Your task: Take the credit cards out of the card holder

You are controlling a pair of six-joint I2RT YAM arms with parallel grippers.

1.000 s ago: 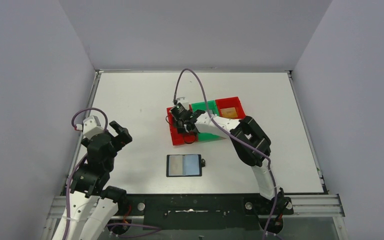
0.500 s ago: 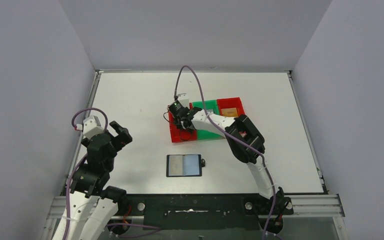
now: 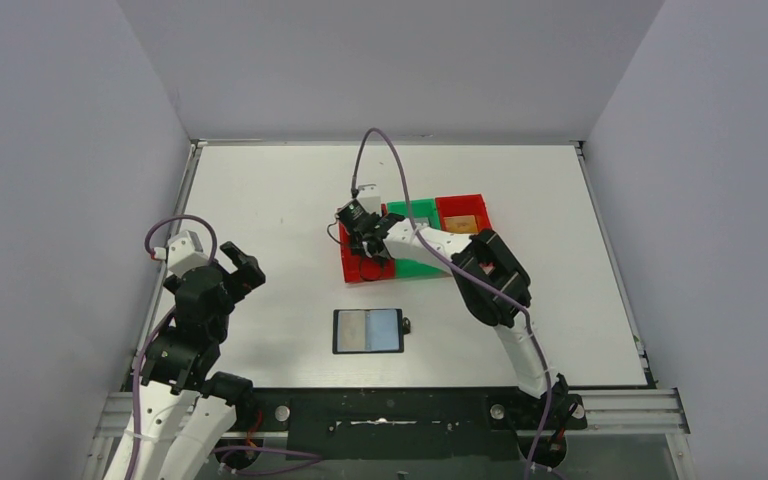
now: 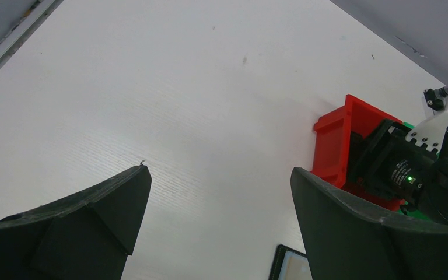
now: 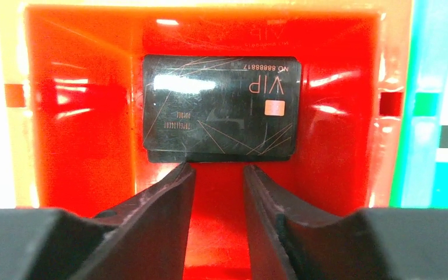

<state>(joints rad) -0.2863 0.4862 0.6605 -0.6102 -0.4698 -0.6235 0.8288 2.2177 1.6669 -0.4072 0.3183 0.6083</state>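
Right gripper points down into the left red bin, its jaws a little apart with only the bin's red floor between them; it grips nothing. Just beyond the fingertips the black card lies flat on the bin floor, face up, marked "VIP" with a small copper chip. Its near edge is just beside the tips, and whether they touch it cannot be told.

From above, this bin is the left one of a row of three. A green bin sits in the middle and a second red bin on the right, with a tan card lying in it. The right arm covers much of the green bin, so what it holds cannot be made out.

Nearer than the bins and well apart from them, the card holder lies open and flat on the white table. Its bluish-grey pockets face up and a small tab sticks out on its right side. No card can be seen poking from it.

At the near left, the left gripper hangs above the table with its jaws spread wide and nothing between them; its own camera shows both dark fingers far apart over bare tabletop.
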